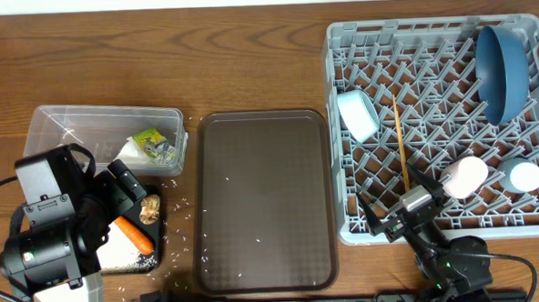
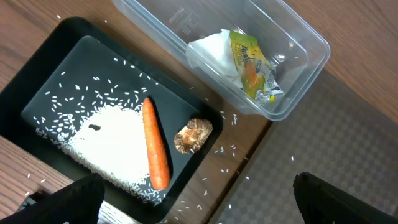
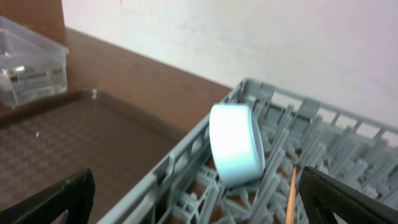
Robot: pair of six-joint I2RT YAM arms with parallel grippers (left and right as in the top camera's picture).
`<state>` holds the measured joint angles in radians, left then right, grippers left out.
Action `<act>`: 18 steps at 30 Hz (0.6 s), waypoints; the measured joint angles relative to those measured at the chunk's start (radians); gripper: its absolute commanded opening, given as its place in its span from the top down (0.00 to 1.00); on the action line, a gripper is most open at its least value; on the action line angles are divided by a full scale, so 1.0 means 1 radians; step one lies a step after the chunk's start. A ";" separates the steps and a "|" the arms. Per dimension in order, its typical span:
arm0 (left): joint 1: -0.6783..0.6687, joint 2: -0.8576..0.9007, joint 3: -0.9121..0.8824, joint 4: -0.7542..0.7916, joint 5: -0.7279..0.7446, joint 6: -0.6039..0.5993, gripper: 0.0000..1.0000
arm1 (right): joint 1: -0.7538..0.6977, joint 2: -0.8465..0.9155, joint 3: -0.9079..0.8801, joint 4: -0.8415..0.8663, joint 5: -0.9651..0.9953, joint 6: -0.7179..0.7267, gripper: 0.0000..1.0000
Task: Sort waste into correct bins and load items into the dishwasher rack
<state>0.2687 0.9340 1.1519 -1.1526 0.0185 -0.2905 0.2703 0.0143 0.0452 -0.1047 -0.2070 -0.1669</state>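
The black tray holds the carrot, brown lump and rice. The clear tub holds the yellow-green wrapper and white paper; I cannot make out a separate foil ball. My left gripper is open and empty above the black tray's near corner. The grey rack holds the blue plate, white bowl, chopsticks, pinkish-white cup and light-blue cup. My right gripper is open and empty at the rack's front left corner.
The dark brown serving tray lies between the bins and the rack, with a few rice grains on it. Loose grains are scattered on the wooden table beside the black tray. A white wall stands behind the rack in the right wrist view.
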 measured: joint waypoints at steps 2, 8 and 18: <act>0.000 0.000 0.000 0.000 0.000 0.000 0.02 | 0.000 -0.002 -0.019 0.043 -0.003 0.000 0.01; 0.000 0.000 0.000 0.000 0.000 0.000 0.02 | 0.000 -0.003 -0.035 0.050 -0.003 0.000 0.01; 0.000 0.000 0.000 0.000 0.000 0.000 0.02 | 0.000 -0.002 -0.035 0.050 -0.003 0.000 0.01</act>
<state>0.2687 0.9340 1.1519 -1.1526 0.0185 -0.2905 0.2699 0.0120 0.0097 -0.0544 -0.2100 -0.1669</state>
